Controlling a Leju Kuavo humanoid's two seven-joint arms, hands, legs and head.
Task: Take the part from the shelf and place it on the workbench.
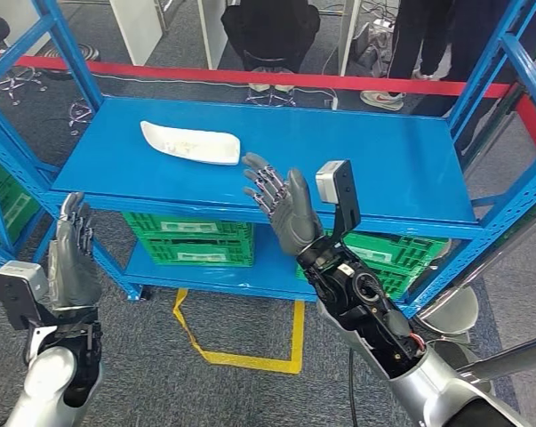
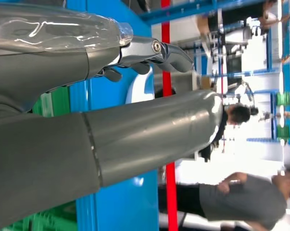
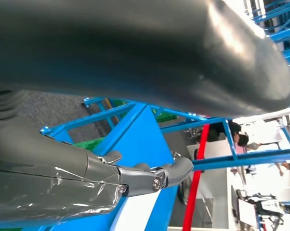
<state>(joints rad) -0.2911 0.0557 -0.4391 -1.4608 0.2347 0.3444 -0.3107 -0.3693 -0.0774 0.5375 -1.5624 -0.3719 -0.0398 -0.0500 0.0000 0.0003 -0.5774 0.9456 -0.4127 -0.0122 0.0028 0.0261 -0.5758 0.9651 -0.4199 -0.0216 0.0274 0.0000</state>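
Note:
A long white part lies flat on the blue shelf top, toward its left side. My right hand hovers over the shelf's front edge, just right of the part's near end, fingers spread and holding nothing. In the right wrist view the right hand's fingers point along the shelf with the white part beneath them. My left hand is raised in front of the shelf's left corner, higher than the top board, fingers apart and empty. The left wrist view shows the left hand's thumb and a strip of the white part.
Green crates sit on the lower shelf board. Blue uprights frame the shelf at both ends. A red barrier belt runs behind the shelf, and people stand beyond it. Yellow tape marks the floor near my feet.

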